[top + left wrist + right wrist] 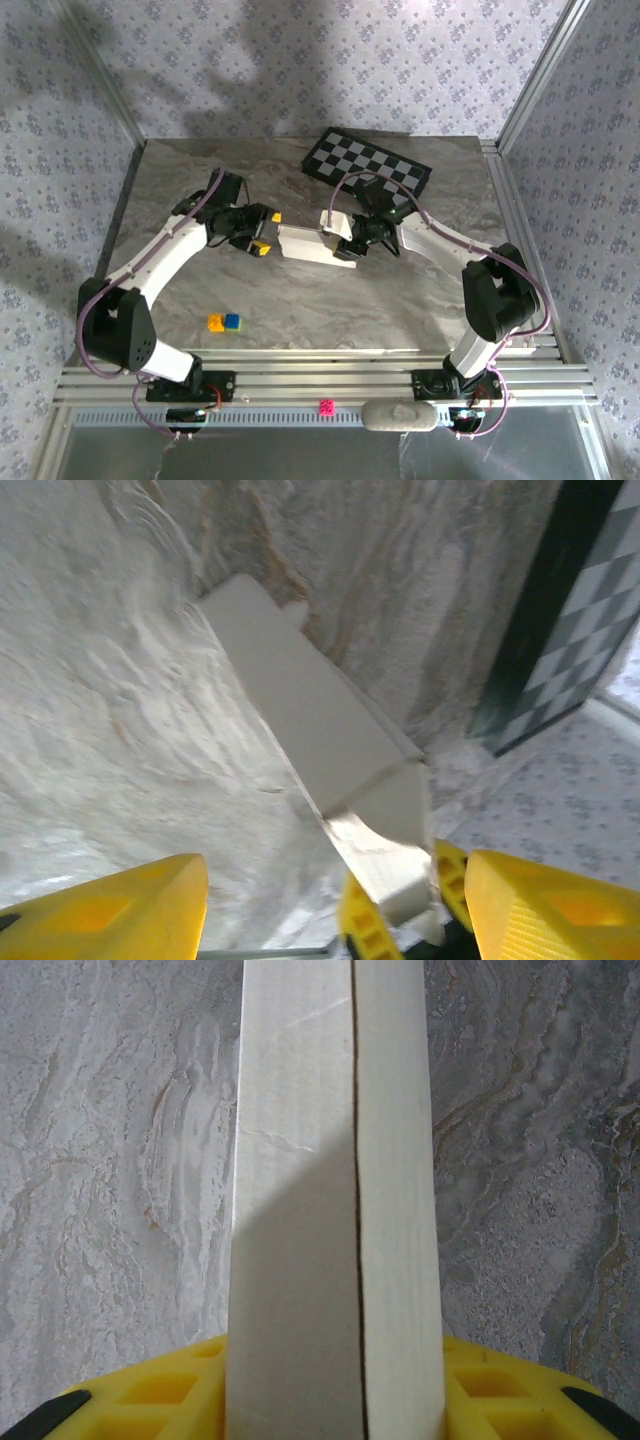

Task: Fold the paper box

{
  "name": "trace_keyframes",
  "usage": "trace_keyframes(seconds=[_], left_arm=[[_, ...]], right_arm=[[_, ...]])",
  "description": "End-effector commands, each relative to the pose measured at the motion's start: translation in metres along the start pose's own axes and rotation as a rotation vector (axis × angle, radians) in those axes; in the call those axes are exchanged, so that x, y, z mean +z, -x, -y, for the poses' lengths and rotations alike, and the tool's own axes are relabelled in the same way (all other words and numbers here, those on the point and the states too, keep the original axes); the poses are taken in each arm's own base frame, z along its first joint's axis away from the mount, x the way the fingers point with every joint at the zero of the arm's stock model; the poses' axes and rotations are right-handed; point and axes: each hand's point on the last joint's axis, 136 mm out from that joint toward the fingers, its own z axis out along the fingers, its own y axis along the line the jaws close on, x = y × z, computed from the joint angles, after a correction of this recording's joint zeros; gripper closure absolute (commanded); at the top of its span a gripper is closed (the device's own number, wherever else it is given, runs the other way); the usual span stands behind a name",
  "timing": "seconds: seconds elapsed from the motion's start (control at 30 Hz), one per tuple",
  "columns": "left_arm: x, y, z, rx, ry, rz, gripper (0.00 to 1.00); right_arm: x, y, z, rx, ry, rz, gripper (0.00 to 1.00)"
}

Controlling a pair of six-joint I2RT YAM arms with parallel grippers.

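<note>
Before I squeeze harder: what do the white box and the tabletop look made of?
The paper box: thin white cardboard by the look, with a matte finish, faint scuffs and a sharp dark seam between two panels. The table: a grey, veined, marble-like surface with a slight sheen. It could be real stone or a printed laminate; the look alone does not settle it.

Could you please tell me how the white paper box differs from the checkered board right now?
Colour: the plain white thin-cardboard paper box is unpatterned; the black-and-white checkered board has squares. Shape: the box is folded narrow, a seam between its panels; the board is one flat sheet. State: the right pincer grips the box's end; the board lies untouched at the far edge of the grey marble table. Both look rectangular.
</note>
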Motion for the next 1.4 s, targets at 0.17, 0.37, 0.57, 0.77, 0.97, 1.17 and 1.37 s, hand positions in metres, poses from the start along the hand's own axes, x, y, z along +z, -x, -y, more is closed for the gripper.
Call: trace_keyframes(seconds=[0.17,0.37,0.57,0.77,0.97,1.17,1.37], left_arm=[[0.002,-0.007,0.026,-0.27,-0.018,0.033,0.27],[0.032,-0.015,0.03,-0.297,-0.034,-0.01,0.26],[0.035,-0.022,0.013,-0.304,0.082,0.0,0.26],[0.054,-0.025,0.002,-0.318,0.147,-0.015,0.25],[0.042,-0.022,-0.003,-0.336,0.166,0.024,0.26],[0.007,-0.013,0.015,-0.332,0.114,0.083,0.26],[-0.01,-0.013,0.016,-0.348,0.087,0.082,0.26]], right_arm=[[0.001,-0.001,0.002,0.0,0.004,-0.001,0.58],[0.002,-0.002,0.001,0.004,0.009,-0.002,0.58],[0.002,-0.001,0.001,0.005,0.01,-0.003,0.58],[0.004,-0.002,0.0,0.004,0.013,-0.004,0.57],[0.005,-0.002,0.001,0.009,0.014,-0.005,0.58],[0.005,-0.002,0.002,0.01,0.014,-0.001,0.58],[0.005,-0.003,0.002,0.014,0.017,-0.003,0.58]])
